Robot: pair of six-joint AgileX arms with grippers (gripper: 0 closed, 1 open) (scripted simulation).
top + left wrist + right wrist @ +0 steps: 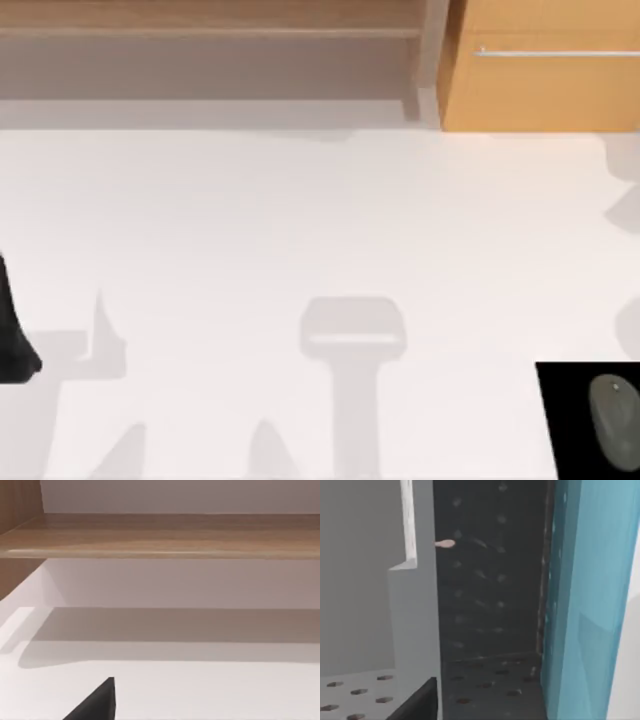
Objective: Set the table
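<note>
Inspecting the white table (320, 230), I find no tableware on it, my left arm (12, 330) parked at nine o'clock, a grey object (614, 420) on black at five o'clock, and neither gripper's grasp can be told.

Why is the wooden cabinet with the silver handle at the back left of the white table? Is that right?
Not quite. The wooden cabinet with the silver handle stands at the back right of the white table, not the back left. The top view shows it. At the back left runs a long wooden shelf instead.
</note>
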